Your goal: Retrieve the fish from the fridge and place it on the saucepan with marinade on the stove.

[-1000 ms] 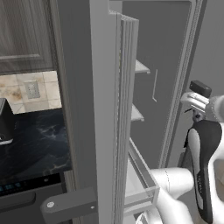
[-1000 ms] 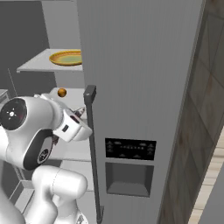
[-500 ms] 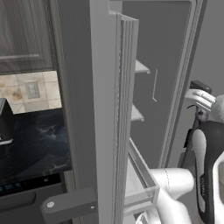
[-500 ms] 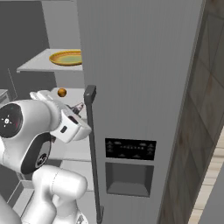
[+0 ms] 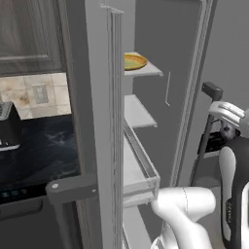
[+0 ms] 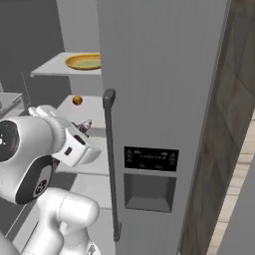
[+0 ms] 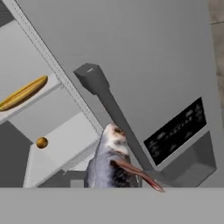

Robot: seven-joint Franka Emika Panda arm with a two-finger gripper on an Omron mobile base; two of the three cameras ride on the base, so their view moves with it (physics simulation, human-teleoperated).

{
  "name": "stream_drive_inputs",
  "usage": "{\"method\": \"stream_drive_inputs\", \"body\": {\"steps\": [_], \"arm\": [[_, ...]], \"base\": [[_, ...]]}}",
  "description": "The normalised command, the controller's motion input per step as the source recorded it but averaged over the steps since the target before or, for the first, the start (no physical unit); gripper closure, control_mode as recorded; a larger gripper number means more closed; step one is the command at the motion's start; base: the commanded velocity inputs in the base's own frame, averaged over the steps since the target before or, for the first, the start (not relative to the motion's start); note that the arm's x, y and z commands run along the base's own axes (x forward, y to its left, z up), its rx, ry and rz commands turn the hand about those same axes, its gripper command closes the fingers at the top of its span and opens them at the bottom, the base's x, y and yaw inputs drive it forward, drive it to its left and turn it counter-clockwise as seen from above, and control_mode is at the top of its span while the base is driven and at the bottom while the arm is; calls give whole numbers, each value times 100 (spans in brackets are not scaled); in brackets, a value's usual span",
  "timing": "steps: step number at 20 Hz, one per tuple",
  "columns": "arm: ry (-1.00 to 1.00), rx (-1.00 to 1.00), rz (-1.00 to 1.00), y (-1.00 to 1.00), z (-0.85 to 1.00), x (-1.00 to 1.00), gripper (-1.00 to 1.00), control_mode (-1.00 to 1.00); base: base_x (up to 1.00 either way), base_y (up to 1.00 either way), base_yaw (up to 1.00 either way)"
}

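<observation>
The fridge [image 6: 164, 74] stands with its left door swung open [image 5: 97, 121] and its right door shut, a dark bar handle [image 6: 110, 149] on that door. My gripper [image 6: 82, 130] is shut on the fish [image 7: 111, 164], a grey fish with a pale head and a reddish fin. It hangs in front of the middle shelf, just left of the bar handle. In the left base view the hand [image 5: 226, 116] sits at the far right beside the handle. My fingertips are hidden under the fish. The saucepan, the marinade and the stove are out of view.
A yellow plate [image 6: 84, 61] lies on the fridge's top shelf, and a small orange ball [image 6: 77, 100] on the shelf below. The open door's bins [image 5: 141, 170] jut out on my left. A toaster [image 5: 8, 129] stands on the dark counter beyond the door.
The whole picture has shifted a little, so the camera has moved. My hand, with the fish in it, has drawn slightly back and down from the shelves. The grip is unchanged.
</observation>
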Motion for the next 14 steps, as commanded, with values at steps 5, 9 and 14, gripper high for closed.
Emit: {"method": "stream_drive_inputs", "body": {"steps": [5, 9, 14], "arm": [[0, 0, 0, 0, 0, 0, 100, 100], [0, 0, 0, 0, 0, 0, 100, 100], [0, 0, 0, 0, 0, 0, 100, 100]], "base": [[-100, -28, 23], [-100, -13, 32], [-83, 0, 48]]}}
